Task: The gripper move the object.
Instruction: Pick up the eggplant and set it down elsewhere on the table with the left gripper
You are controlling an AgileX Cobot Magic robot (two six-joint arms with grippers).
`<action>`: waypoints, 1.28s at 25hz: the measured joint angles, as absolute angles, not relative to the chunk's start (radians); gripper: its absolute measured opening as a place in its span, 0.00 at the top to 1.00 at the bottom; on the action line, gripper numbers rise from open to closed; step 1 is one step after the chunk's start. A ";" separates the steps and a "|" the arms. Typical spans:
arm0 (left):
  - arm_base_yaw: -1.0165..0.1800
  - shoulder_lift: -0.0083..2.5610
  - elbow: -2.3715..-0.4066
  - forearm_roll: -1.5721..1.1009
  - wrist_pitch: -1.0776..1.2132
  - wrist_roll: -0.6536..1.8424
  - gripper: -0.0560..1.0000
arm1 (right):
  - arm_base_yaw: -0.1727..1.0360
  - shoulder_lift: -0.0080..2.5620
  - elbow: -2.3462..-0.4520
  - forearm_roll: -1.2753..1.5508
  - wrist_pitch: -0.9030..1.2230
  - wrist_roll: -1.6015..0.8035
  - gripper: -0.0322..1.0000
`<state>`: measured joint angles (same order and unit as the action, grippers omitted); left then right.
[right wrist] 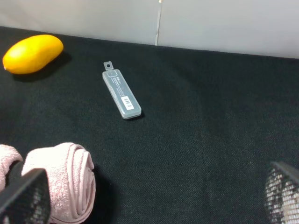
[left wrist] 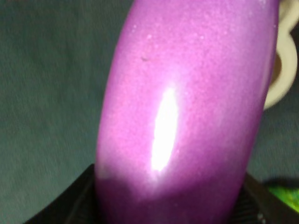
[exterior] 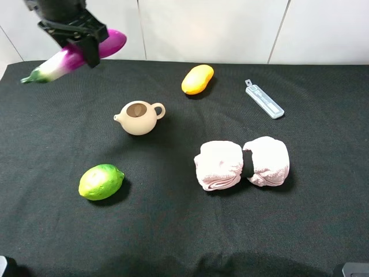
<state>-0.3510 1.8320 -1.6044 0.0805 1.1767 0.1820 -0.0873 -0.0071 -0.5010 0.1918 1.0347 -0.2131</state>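
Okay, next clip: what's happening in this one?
The left claw is shut on a purple eggplant and holds it in the air above the far left of the black cloth. The right claw is open and empty, near the rolled pink towel. A lidless teapot, a mango, a lime and a grey plastic case lie on the cloth.

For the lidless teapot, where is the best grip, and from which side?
Likely from above, pinching the rim of the teapot: it stands upright with its mouth open, and the rounded body looks slippery to span.
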 joint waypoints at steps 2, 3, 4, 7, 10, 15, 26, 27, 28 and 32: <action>-0.351 1.751 -1.496 0.080 1.172 0.171 0.42 | -0.087 -0.007 -0.501 0.192 1.035 -0.213 0.30; -0.351 1.721 -1.456 0.080 1.168 0.171 0.42 | -0.087 -0.007 -0.501 0.192 1.035 -0.213 0.30; -0.351 1.696 -1.417 0.080 1.159 0.170 0.42 | -0.087 -0.007 -0.501 0.192 1.035 -0.213 0.30; -0.351 1.611 -1.310 0.080 1.134 0.163 0.42 | -0.087 -0.007 -0.501 0.192 1.035 -0.213 0.30; -0.351 1.536 -1.212 0.080 1.115 0.151 0.42 | -0.087 -0.007 -0.501 0.192 1.035 -0.213 0.30; -0.351 1.434 -1.096 0.080 1.092 0.132 0.42 | -0.087 -0.007 -0.501 0.192 1.035 -0.213 0.30; -0.351 1.207 -0.844 0.080 1.072 -0.017 0.42 | -0.087 -0.007 -0.501 0.192 1.035 -0.213 0.30; -0.351 1.199 -0.824 0.080 1.065 -0.029 0.42 | -0.087 -0.007 -0.501 0.192 1.035 -0.213 0.30; -0.351 1.190 -0.809 0.080 1.057 -0.041 0.42 | -0.087 -0.007 -0.501 0.192 1.035 -0.213 0.30; -0.351 1.181 -0.751 0.081 1.004 -0.089 0.42 | -0.087 -0.007 -0.501 0.192 1.035 -0.213 0.30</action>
<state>-0.3510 1.1814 -0.7513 0.0812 1.0040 -0.0895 -0.0873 -0.0071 -0.5010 0.1918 1.0347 -0.2131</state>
